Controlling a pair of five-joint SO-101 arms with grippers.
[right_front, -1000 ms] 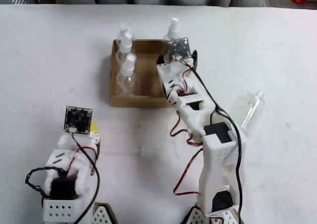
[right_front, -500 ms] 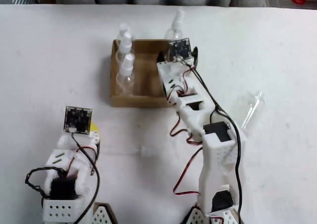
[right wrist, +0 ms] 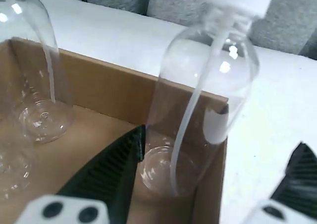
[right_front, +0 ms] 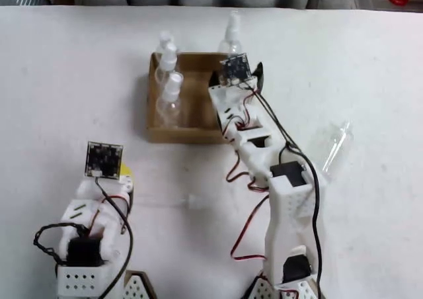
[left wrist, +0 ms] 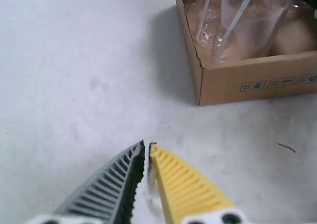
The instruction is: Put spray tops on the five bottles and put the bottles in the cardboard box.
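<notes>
The cardboard box sits at the table's middle back. Three capped bottles stand along its left side. A fourth capped bottle stands in its far right corner, between the spread fingers of my right gripper, which is open and not clamped on it. An uncapped clear bottle lies on the table right of the right arm. A loose spray top lies in front of the box. My left gripper is shut and empty, low over the table near the box's front left corner.
The left arm's base occupies the front left, and the right arm's base the front right. Red and black cables hang beside the right arm. The table's far edge runs behind the box.
The right arm has drawn back a little toward its base, and more of the far right bottle shows beyond its wrist. The left arm has not moved.
</notes>
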